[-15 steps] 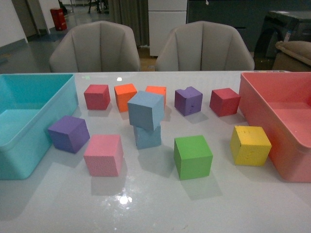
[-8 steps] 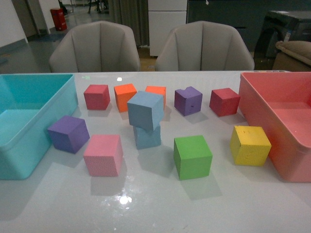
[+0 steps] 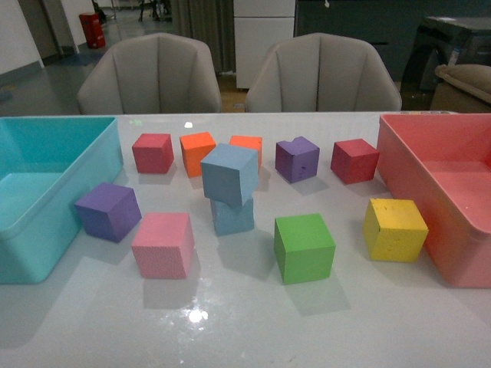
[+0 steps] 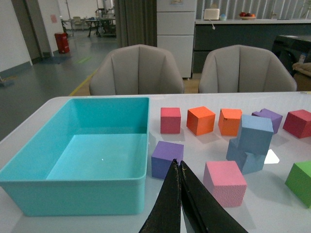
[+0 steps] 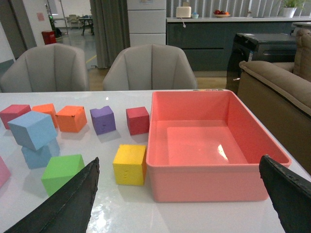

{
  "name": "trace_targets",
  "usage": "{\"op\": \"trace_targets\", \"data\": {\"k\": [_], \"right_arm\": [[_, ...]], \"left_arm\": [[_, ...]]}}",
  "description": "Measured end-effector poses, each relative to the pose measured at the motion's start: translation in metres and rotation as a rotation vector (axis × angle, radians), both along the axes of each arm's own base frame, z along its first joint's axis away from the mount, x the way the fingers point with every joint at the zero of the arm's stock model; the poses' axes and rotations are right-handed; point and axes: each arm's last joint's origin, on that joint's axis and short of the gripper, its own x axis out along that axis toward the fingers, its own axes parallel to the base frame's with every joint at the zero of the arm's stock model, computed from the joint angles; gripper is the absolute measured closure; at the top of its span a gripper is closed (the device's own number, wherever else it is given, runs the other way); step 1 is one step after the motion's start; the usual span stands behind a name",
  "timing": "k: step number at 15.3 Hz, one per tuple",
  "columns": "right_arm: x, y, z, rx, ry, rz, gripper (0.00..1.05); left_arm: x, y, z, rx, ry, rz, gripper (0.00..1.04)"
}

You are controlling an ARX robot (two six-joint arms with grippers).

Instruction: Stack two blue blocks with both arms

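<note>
mid-table, one of the blue blocks (image 3: 230,174) sits tilted and skewed on the other (image 3: 233,215); squaring it gently would steady the stack. left gripper (image 4: 180,167) is clenched on nothing, right gripper (image 5: 179,182) splayed wide, both pulled back. orange cubes (image 3: 198,152) crowd behind; the front is open.

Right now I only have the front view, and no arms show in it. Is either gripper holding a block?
Observer: No. The left gripper is shut, fingers pressed together with nothing between them.
Operator: And the right one?
Observer: The right gripper is wide open and holds nothing. It faces the pink bin.
Operator: Is the left one near the stack?
Observer: No. Its tips point toward the purple cube, apart from the blue blocks.
</note>
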Motion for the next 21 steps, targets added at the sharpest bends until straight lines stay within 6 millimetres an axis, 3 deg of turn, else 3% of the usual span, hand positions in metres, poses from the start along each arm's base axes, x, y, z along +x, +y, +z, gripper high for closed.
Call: {"op": "trace_targets", "data": {"k": [4,8,9,15,16,18,21], "right_arm": [[0.000,0.000,0.000,0.000,0.000,0.000,0.06],[0.000,0.000,0.000,0.000,0.000,0.000,0.06],[0.000,0.000,0.000,0.000,0.000,0.000,0.06],[0.000,0.000,0.000,0.000,0.000,0.000,0.06],[0.000,0.000,0.000,0.000,0.000,0.000,0.06],[0.000,0.000,0.000,0.000,0.000,0.000,0.06],[0.000,0.000,0.000,0.000,0.000,0.000,0.06]], "left_arm": [[-0.012,0.000,-0.004,0.000,0.013,0.001,1.03],[-0.012,0.000,-0.004,0.000,0.014,0.001,0.54],[-0.012,0.000,-0.004,0.000,0.014,0.001,0.48],[-0.012,0.000,-0.004,0.000,0.014,0.001,0.30],[-0.012,0.000,-0.004,0.000,0.014,0.001,0.25],[-0.012,0.000,-0.004,0.002,0.014,0.001,0.05],[-0.012,0.000,-0.004,0.003,0.014,0.001,0.07]]}}
